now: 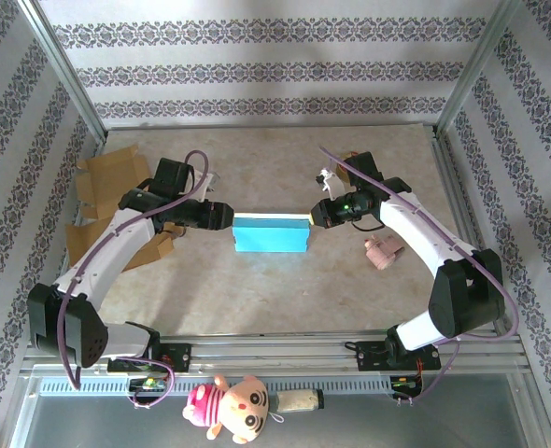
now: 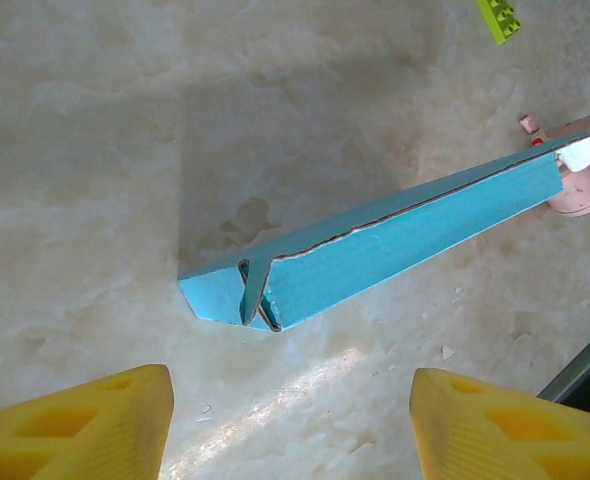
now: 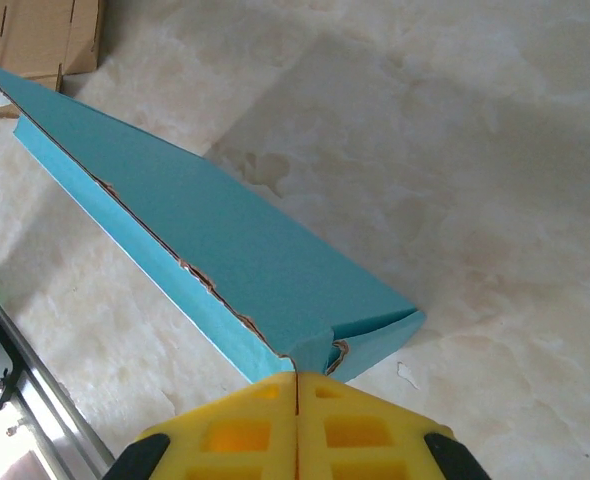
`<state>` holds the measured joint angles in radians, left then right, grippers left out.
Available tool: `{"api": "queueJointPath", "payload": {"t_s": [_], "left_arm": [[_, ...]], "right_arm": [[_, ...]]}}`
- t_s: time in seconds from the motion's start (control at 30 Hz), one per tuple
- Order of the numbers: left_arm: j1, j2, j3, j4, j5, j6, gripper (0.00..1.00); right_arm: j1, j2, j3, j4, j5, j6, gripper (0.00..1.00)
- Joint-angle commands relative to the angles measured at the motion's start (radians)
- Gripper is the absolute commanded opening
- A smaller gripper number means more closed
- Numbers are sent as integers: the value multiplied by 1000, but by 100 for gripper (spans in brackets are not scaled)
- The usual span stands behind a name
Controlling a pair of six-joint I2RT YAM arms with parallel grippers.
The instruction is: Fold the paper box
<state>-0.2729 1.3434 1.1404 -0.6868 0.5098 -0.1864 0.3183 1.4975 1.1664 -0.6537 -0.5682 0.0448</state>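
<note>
The paper box [image 1: 271,233] is a flat, long, blue carton held up above the middle of the table between the two arms. My left gripper [image 1: 227,217] is at its left end. In the left wrist view the gripper [image 2: 290,420] is open, and the box's tucked end flaps [image 2: 247,295] lie ahead of the yellow fingers [image 2: 105,425], apart from them. My right gripper [image 1: 313,215] is at the box's right end. In the right wrist view it [image 3: 297,378] is shut, pinching a small blue end flap [image 3: 313,352] of the box [image 3: 205,230].
Brown cardboard pieces [image 1: 107,182] lie at the left of the table. A pink toy [image 1: 383,250] sits right of the box. A green brick [image 2: 498,18] lies farther off. A plush toy [image 1: 233,406] lies below the front rail.
</note>
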Motion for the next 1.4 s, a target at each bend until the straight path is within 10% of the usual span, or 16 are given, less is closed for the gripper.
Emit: {"api": "queueJointPath", "payload": {"t_s": [0.0, 0.8, 1.37], "left_arm": [[9, 23, 20, -9, 12, 23, 60], [8, 145, 36, 79, 4, 15, 22], [8, 145, 46, 76, 5, 0, 13]], "right_arm": [[14, -20, -8, -6, 11, -27, 7], [23, -23, -7, -13, 20, -34, 8], [23, -21, -5, -21, 22, -37, 8]]}}
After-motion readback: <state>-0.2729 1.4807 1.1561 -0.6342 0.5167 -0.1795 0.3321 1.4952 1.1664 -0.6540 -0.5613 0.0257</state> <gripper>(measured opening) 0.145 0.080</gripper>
